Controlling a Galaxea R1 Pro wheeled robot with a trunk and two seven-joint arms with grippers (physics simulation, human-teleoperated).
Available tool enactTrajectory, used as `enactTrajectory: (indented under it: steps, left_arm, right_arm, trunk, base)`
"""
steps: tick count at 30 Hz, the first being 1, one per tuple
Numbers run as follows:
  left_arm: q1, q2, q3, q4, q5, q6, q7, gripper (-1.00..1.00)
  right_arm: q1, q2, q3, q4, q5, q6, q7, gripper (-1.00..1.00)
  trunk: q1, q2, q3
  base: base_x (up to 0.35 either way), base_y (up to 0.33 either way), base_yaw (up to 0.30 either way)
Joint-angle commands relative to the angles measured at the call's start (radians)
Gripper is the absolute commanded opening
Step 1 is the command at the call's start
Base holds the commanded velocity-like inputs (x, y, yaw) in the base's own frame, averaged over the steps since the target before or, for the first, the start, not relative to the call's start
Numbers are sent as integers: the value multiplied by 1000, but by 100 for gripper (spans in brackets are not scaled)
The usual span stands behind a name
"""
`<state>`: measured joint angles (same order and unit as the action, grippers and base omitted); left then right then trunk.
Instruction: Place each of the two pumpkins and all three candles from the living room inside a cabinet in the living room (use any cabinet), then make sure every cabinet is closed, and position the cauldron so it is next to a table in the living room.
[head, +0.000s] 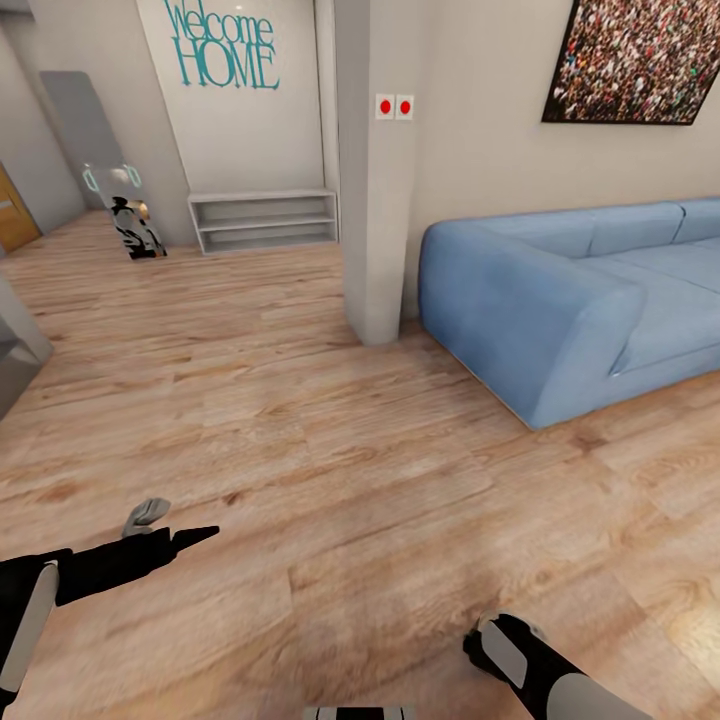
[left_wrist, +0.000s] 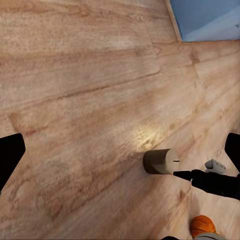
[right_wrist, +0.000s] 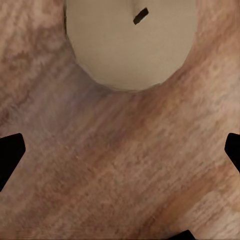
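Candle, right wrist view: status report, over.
Left gripper open, empty. Right gripper open, above the floor. Candle just ahead of the right gripper, not gripped. Pumpkin close by; nothing between fingers and candle.

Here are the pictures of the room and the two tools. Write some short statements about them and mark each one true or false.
1. The sofa is blue. True.
2. A candle is on the wood floor. True.
3. The right tool is shut on the candle. False: it is open, and the candle is ahead of it, not gripped.
4. The pillar carries two green dots. False: the two dots are red.
5. The left tool is open. True.
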<state>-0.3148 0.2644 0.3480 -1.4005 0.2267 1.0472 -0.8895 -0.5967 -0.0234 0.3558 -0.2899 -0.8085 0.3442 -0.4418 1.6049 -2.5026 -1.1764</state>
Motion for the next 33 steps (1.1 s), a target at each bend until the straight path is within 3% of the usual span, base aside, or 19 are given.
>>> enactTrajectory:
  steps: [1, 9, 33]
  left_arm:
    - [0, 0, 0, 0, 0, 0, 0, 100]
    - [0, 1, 0, 0, -1, 0, 1, 100]
    - [0, -2, -2, 0, -3, 0, 1, 100]
  right_arm:
    - [0, 1, 0, 0, 0, 0, 0, 100]
    - [1, 2, 2, 0, 2, -40, 1, 100]
    - [2, -1, 2, 0, 2, -45, 2, 100]
  trunk:
    - [0, 0, 0]
    - [0, 0, 0]
    - [0, 0, 0]
  base:
    - [172, 0, 0]
    - [132, 0, 0]
    - [65, -58, 0]
